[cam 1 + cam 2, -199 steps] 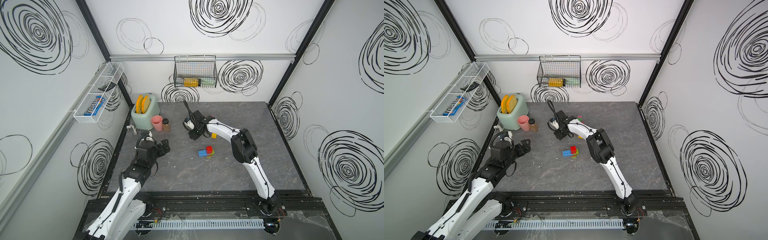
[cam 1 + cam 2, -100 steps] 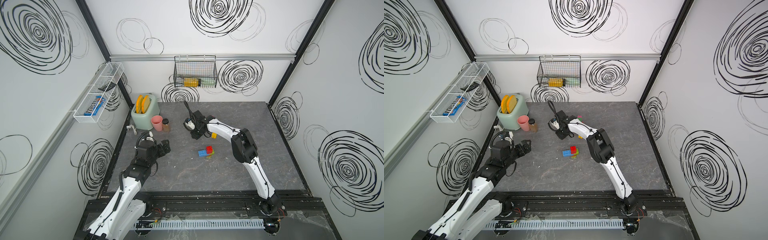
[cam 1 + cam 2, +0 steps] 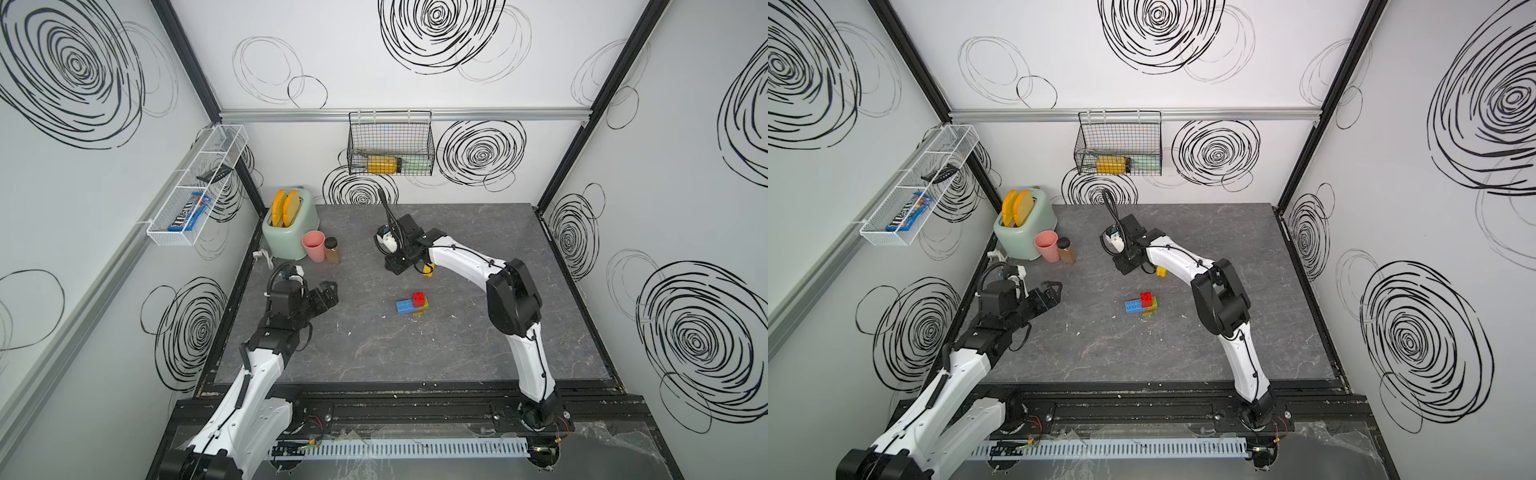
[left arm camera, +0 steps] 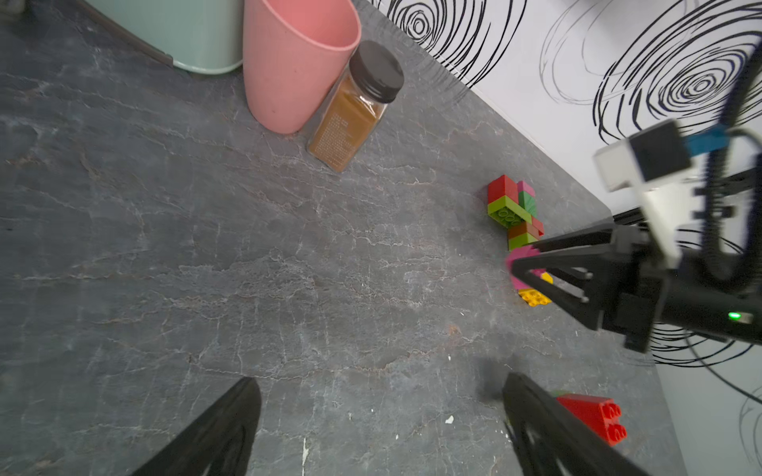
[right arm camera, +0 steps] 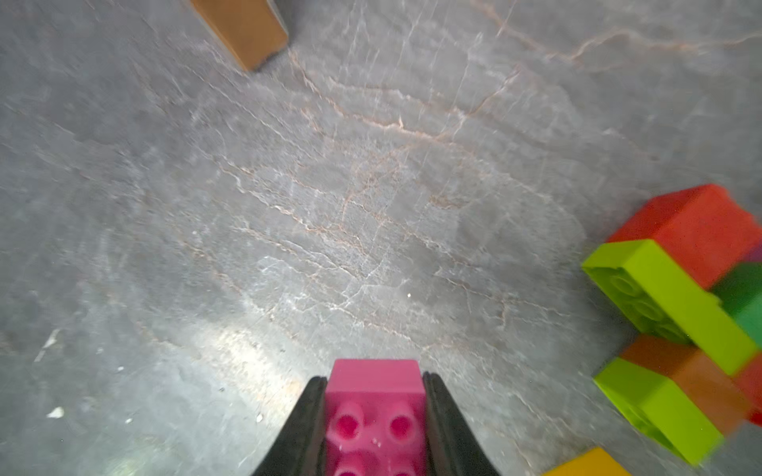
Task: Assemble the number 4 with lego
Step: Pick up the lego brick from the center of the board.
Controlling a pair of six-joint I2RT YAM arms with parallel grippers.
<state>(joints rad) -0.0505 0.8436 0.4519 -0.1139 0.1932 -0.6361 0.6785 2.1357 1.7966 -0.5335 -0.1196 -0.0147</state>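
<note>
The right tool (image 5: 373,381) pinches a pink lego brick (image 5: 376,412) toward the table's (image 3: 457,345) far edge; the left tool (image 4: 379,387) stands spread wide, empty, by the left edge.

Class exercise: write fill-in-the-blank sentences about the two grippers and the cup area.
The jaws of the right gripper are shut on a small studded plastic lego brick coloured ____.
The jaws of the left gripper stand ____, holding nothing.
Beside the pink plastic cup stands a brown spice jar with a ____ lid.
Missing words: pink; open; black.
</note>
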